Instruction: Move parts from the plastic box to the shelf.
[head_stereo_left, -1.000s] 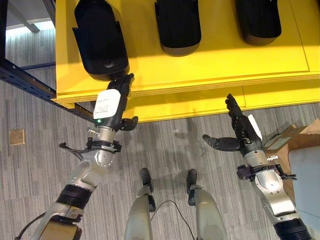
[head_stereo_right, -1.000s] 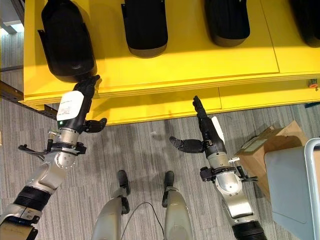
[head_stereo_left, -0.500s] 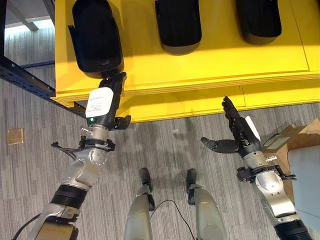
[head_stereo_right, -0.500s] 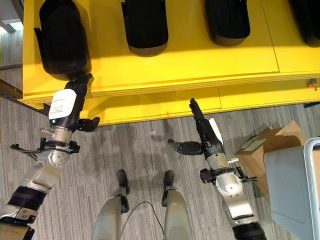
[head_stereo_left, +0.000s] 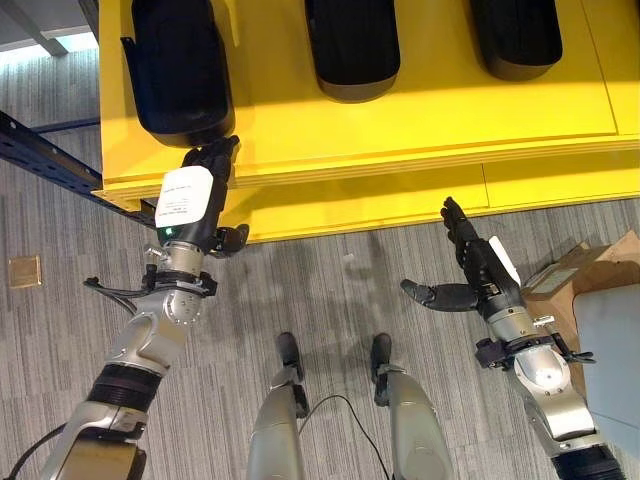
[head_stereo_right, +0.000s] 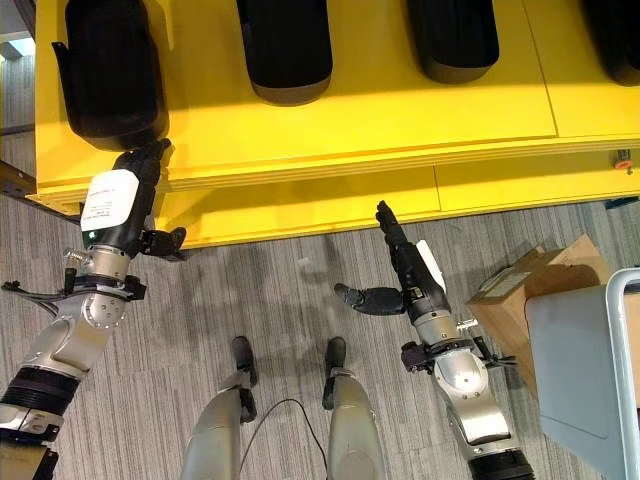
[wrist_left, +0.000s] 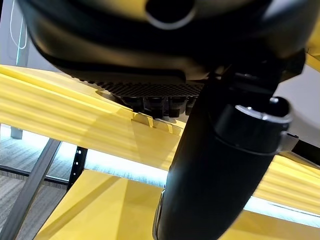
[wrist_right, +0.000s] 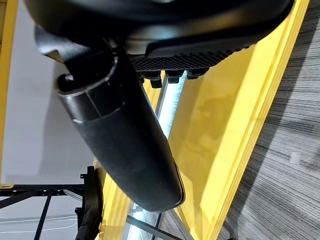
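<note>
Three black parts lie on the yellow shelf (head_stereo_left: 430, 120): the leftmost part (head_stereo_left: 180, 70), a middle part (head_stereo_left: 352, 45) and a right part (head_stereo_left: 515, 35). My left hand (head_stereo_left: 188, 200) reaches up to the shelf's front edge. Its straight fingers end right at the leftmost part's near end and it holds nothing. My right hand (head_stereo_left: 482, 272) hangs open over the floor in front of the lower yellow board (head_stereo_left: 400, 205), thumb spread to the side, apart from everything. In the left wrist view the yellow shelf edge (wrist_left: 75, 135) shows past the thumb (wrist_left: 220, 170).
A cardboard box (head_stereo_left: 572, 282) stands on the floor at the right, with a grey plastic box (head_stereo_right: 580, 370) beside it. A dark rack beam (head_stereo_left: 50, 160) runs off the shelf's left corner. A further black part (head_stereo_right: 615, 15) lies at the shelf's far right.
My left hand has moved left and farther in along the shelf edge, and the leftmost part now lies straighter and deeper on the shelf. My right hand has drawn back slightly.
</note>
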